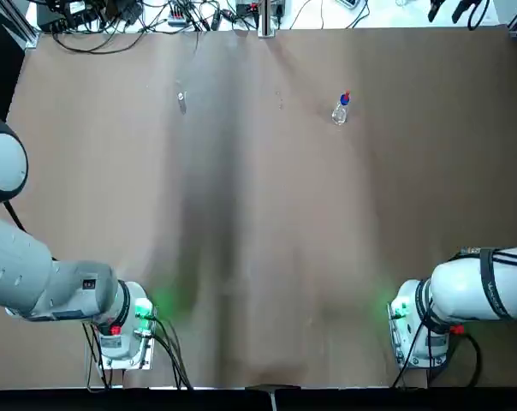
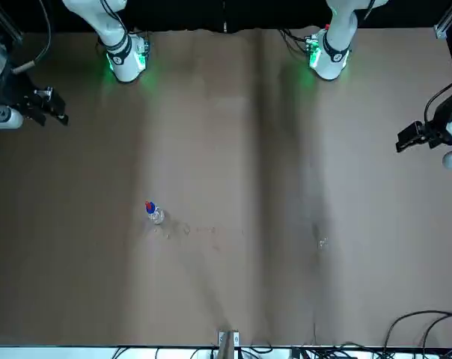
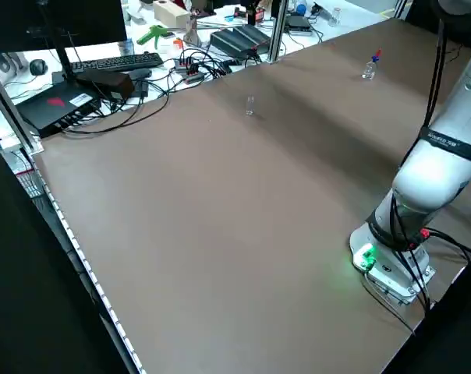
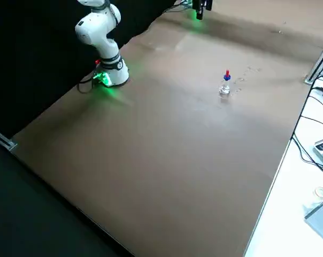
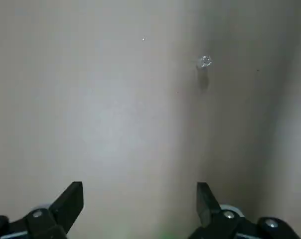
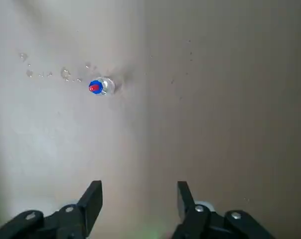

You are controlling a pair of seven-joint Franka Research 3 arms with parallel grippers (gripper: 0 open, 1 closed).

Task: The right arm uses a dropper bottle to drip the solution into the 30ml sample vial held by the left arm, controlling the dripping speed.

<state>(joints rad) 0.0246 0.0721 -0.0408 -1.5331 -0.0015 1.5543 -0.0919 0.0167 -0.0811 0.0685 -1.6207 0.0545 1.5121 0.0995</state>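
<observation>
- Dropper bottle (image 1: 340, 112): clear, round, with a blue collar and red top; it stands upright on the brown tabletop (image 1: 267, 197), toward the far edge on the robot's right half.
- Vial (image 1: 181, 103): small, slim and colourless; it stands on the tabletop on the robot's left half, well apart from the bottle, likewise near the far edge.
- Left gripper (image 5: 140, 206): above the tabletop at the robot's left, jaws spread with nothing between them; the left wrist view shows the vial beyond the fingertips, touched by neither.
- Right gripper (image 6: 139, 206): above the tabletop at the robot's right, jaws likewise spread and holding nothing; the right wrist view shows the bottle beyond the fingertips, apart from both.
- Droplets (image 6: 66, 74): several clear beads of liquid lie scattered on the surface beside the bottle, to the side facing the vial.
- Cables (image 1: 96, 50): a black tangle runs along the far edge, on the vial's side.
</observation>
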